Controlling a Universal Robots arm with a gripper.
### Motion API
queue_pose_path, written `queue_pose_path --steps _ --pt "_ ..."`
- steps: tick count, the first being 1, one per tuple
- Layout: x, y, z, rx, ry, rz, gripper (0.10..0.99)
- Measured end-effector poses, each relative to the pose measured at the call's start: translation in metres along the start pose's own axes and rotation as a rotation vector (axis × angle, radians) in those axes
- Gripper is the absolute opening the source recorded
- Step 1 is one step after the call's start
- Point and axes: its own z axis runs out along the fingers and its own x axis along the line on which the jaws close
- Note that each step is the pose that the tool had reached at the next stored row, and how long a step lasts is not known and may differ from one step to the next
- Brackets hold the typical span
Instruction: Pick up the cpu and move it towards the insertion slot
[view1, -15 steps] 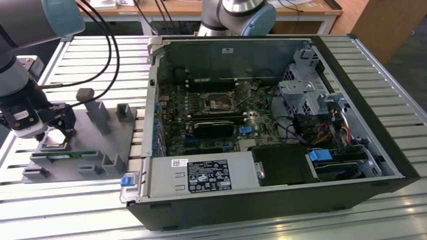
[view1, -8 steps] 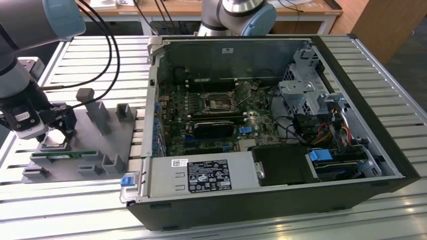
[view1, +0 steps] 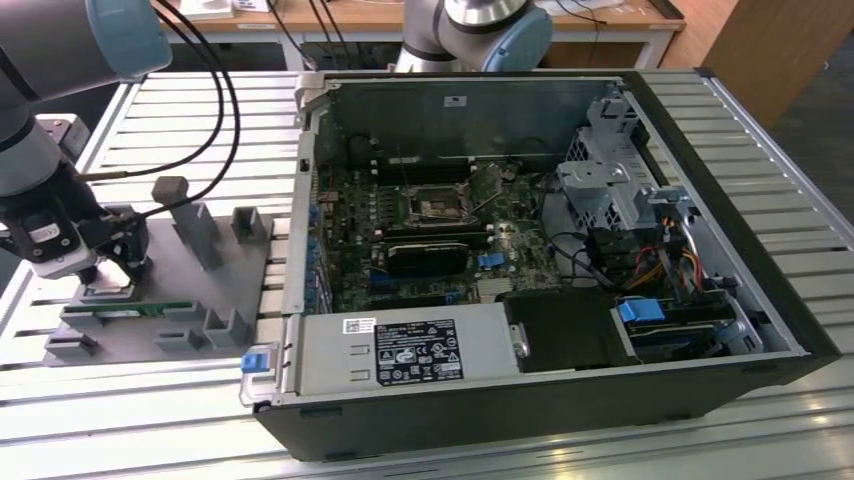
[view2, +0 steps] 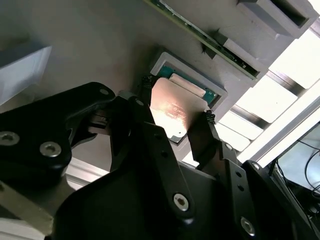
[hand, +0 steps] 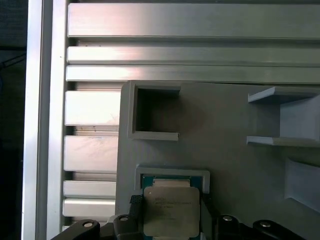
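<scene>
Second wrist view: black pincer clamps the silvery flat square cpu by thin edges over the grey plastic fixture's pocket; tilted, it could slip or snag.

We are looking at a worktop made of long pale metal slats with narrow dark grooves running between them. Two things are sitting directly on it. Toward the exterior view's left, a flat grey plastic fixture with raised blocks and open pockets is lying across the slats. Just beside it, toward the exterior view's right, a large black computer case is lying on its side with its open face turned upward. In the first wrist view we are seeing the fixture's edge resting over the bright slats.
</scene>
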Motion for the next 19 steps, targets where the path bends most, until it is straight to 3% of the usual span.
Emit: queue_pose_path --steps 10,19 --pt "0.0003 0.0003 -0.0137 0.0 0.0003 0.0 0.541" --pt "0.0003 0.0004 -0.017 0.0 0.0002 0.0 0.541"
